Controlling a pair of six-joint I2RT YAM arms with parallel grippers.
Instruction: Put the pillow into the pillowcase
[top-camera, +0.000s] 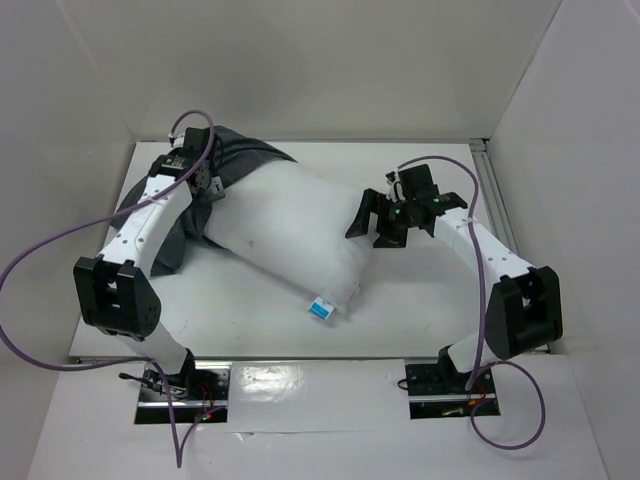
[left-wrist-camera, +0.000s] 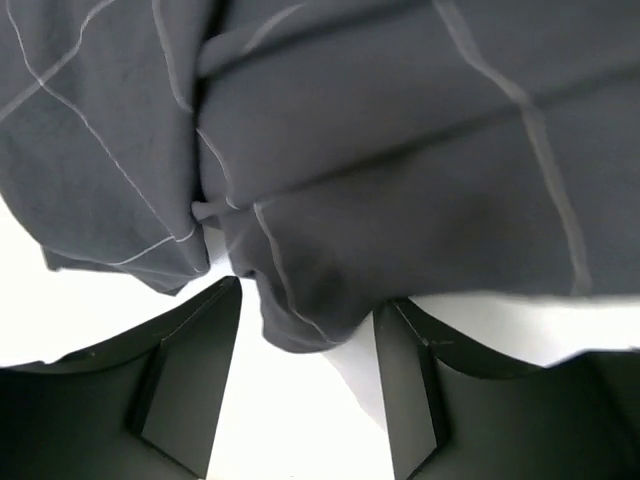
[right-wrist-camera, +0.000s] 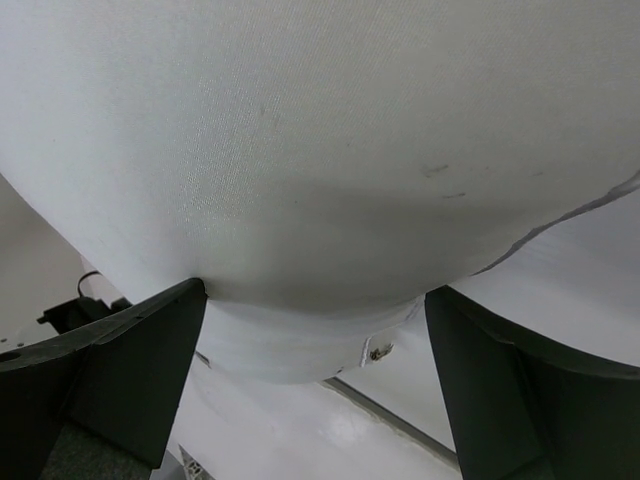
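The white pillow lies diagonally across the table, its blue-and-white tag at the near edge. The dark checked pillowcase is bunched around the pillow's far-left end and under my left arm. My left gripper is at that end, open; in the left wrist view a fold of the pillowcase hangs between the spread fingers of the left gripper. My right gripper is open at the pillow's right edge. In the right wrist view the pillow bulges between the wide-apart fingers of the right gripper.
White walls enclose the table at the back and both sides. An aluminium rail runs along the right edge and also shows in the right wrist view. Purple cables loop off both arms.
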